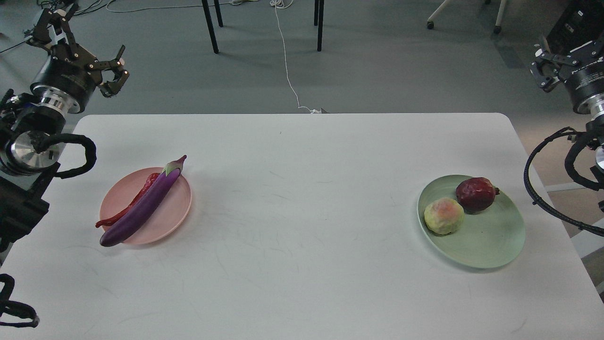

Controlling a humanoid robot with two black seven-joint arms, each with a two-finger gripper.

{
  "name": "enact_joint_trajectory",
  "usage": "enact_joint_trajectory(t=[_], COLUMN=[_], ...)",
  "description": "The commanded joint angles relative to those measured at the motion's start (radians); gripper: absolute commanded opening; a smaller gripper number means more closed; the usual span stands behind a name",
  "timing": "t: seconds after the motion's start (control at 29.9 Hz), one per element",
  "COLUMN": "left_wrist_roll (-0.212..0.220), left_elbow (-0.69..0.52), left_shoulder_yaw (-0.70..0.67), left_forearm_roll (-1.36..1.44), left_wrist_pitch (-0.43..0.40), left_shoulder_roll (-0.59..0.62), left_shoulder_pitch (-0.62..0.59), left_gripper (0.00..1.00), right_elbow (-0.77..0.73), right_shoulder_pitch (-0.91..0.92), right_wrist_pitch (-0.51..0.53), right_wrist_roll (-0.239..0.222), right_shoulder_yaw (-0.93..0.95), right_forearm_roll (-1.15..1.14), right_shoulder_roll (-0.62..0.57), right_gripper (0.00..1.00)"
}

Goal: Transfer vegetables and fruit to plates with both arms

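Left end effector raised off table's far-left corner, fingers parted, holding nothing. Right end effector at far right, aperture unclear, nothing visibly held. Eggplant and chili on pink plate, left; pomegranate and yellow-green fruit on mint plate, right. Transfer apparently complete; next likely parking arms. Table otherwise bare; cable and chair legs on floor beyond, no obstruction.

Glossy eggplant, matte pink plate

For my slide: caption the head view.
Eggplant and chili on pink plate, fruit on green plate; both arms raised, empty.
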Motion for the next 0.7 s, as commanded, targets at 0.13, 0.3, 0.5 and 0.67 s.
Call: enact_joint_trajectory(t=[0.13, 0.3, 0.5, 0.67], left_wrist_roll=[0.000, 0.000, -0.011, -0.011], left_elbow=[0.031, 0.049, 0.047, 0.046], left_shoulder_yaw=[0.007, 0.009, 0.012, 0.012], left_forearm_roll=[-0.014, -0.014, -0.014, -0.014], left_wrist_pitch=[-0.065, -0.075, -0.069, -0.072], left_shoulder_roll=[-0.046, -0.063, -0.068, -0.061], left_shoulder_pitch=[0.011, 0.011, 0.014, 0.014], left_gripper=[0.98, 0.98, 0.98, 0.98], right_elbow=[-0.065, -0.073, -0.062, -0.061], right_shoulder_pitch=[-0.001, 0.001, -0.008, -0.005], right_wrist_pitch=[0.000, 0.000, 0.000, 0.000], right_wrist_roll=[-0.075, -0.077, -0.065, -0.065], right_shoulder_yaw=[0.051, 0.050, 0.027, 0.024], right_forearm_roll=[0.022, 0.033, 0.030, 0.027], right_shoulder_roll=[0.066, 0.071, 0.070, 0.067], right_gripper=[0.99, 0.99, 0.99, 0.99])
